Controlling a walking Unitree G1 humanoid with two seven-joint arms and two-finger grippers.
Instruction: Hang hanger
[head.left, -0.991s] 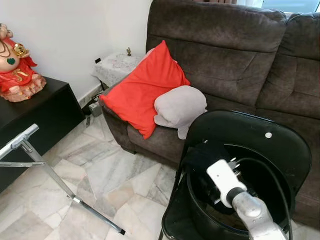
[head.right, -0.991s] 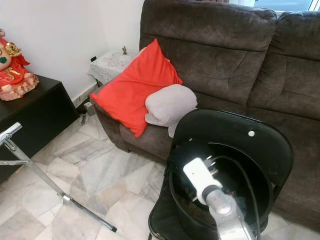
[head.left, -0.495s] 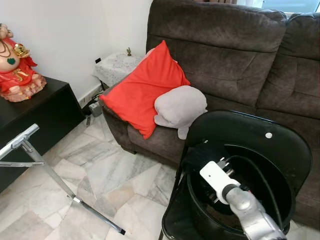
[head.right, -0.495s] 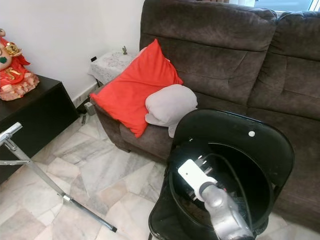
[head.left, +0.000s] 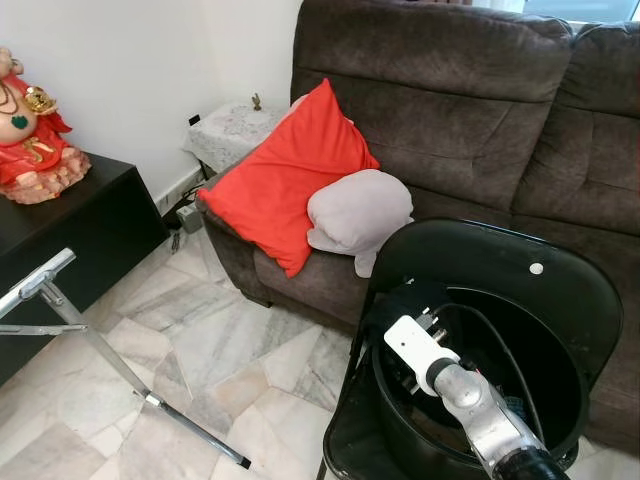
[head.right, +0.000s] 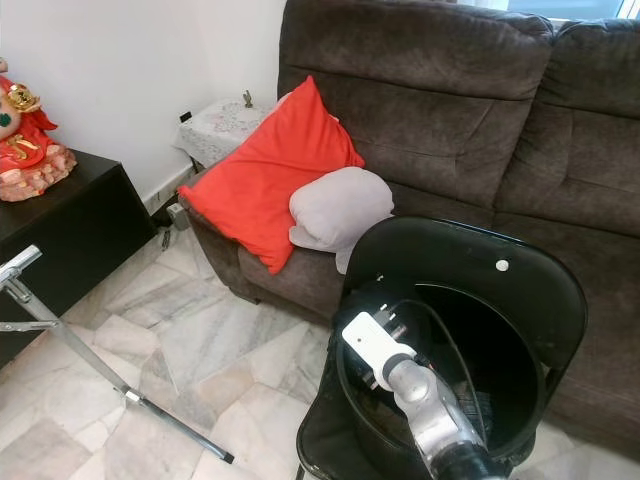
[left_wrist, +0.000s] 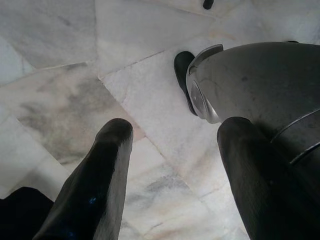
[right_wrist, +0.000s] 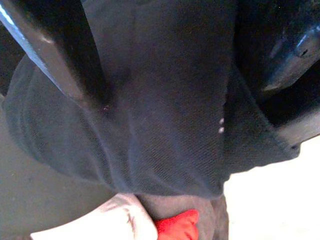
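Observation:
My right arm (head.left: 450, 375) reaches into a black round basket (head.left: 565, 400) that stands on a black chair (head.left: 500, 255). A dark cloth (head.left: 400, 303) lies bunched at the basket's left rim, just ahead of the white wrist block. In the right wrist view the right gripper (right_wrist: 165, 50) is open, its two black fingers (right_wrist: 55, 55) spread wide against that dark cloth (right_wrist: 165, 140). I can make out no hanger. The left gripper (left_wrist: 170, 165) hangs open above the marble floor (left_wrist: 60, 100), beside a rounded grey part of my body (left_wrist: 260, 85).
A silver metal stand (head.left: 90, 340) slants across the floor at the left. A brown sofa (head.left: 470, 120) with a red cushion (head.left: 290, 175) and a grey cushion (head.left: 360, 210) is behind the chair. A black cabinet (head.left: 80, 220) carries a figurine (head.left: 30, 130).
My right wrist has slid left and a little down toward the dark cloth at the basket's left rim. The rest of the scene is still.

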